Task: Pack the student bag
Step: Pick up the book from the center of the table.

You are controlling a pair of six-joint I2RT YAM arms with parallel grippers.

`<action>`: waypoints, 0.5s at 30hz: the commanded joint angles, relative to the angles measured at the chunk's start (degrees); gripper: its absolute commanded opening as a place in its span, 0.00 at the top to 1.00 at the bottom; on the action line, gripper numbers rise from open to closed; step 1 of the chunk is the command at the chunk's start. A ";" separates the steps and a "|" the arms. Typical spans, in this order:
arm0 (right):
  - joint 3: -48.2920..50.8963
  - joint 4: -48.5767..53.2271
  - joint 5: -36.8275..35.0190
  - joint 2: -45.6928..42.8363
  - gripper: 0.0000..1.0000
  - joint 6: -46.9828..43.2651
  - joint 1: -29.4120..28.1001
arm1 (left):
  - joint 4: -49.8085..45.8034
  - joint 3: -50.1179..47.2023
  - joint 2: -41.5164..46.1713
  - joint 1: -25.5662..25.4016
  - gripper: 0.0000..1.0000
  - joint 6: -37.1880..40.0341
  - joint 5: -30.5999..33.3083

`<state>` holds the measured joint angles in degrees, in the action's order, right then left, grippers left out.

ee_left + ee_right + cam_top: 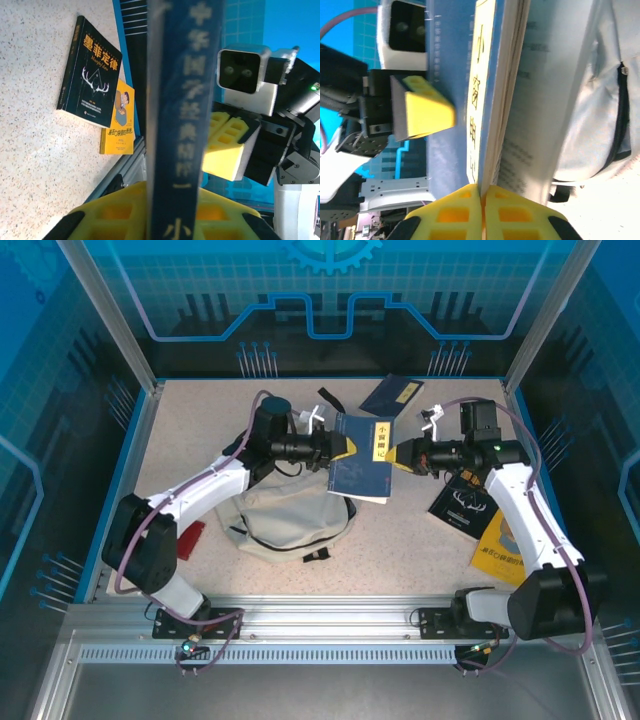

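Observation:
A blue book (362,460) with a yellow title strip hangs in the air between both grippers, above the far right part of the cream student bag (285,520). My left gripper (338,448) is shut on the book's spine side; in the left wrist view the spine (182,100) stands upright between the yellow fingers (115,212). My right gripper (403,458) pinches the opposite edge. In the right wrist view its fingers (455,210) are closed on the cover and pages (485,75), and the bag (605,90) lies behind with its black zipper.
A black book with an antler design (465,502) and a yellow book (503,540) lie at the right of the table, under the right arm. A dark blue book (392,395) rests near the back edge. A small red object (190,538) lies left of the bag.

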<state>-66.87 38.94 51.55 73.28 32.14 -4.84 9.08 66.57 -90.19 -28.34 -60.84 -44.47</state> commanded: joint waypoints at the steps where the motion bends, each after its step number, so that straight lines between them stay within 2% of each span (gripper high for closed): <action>1: -0.06 0.24 -4.12 -0.94 0.55 2.11 -0.09 | -3.84 -0.34 4.48 0.52 0.87 1.88 4.88; 3: 2.14 -3.25 -4.96 -2.29 0.36 6.04 -0.13 | -6.10 -0.30 5.73 0.58 0.87 1.43 8.69; 8: 8.19 -15.30 -4.54 -5.82 0.12 16.51 -2.54 | -9.57 -0.76 9.38 0.57 0.87 0.11 20.19; 11: 12.10 -23.38 -6.10 -8.44 0.02 24.88 -6.15 | -6.52 -2.31 11.73 0.57 0.86 -1.75 25.34; 15: 16.95 -35.20 -12.53 -12.02 0.00 37.51 -13.02 | -3.81 -4.11 14.30 0.57 0.87 -4.59 30.45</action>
<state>-52.16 16.32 43.64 63.94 57.08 -13.96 1.87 63.44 -78.85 -28.23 -62.78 -20.73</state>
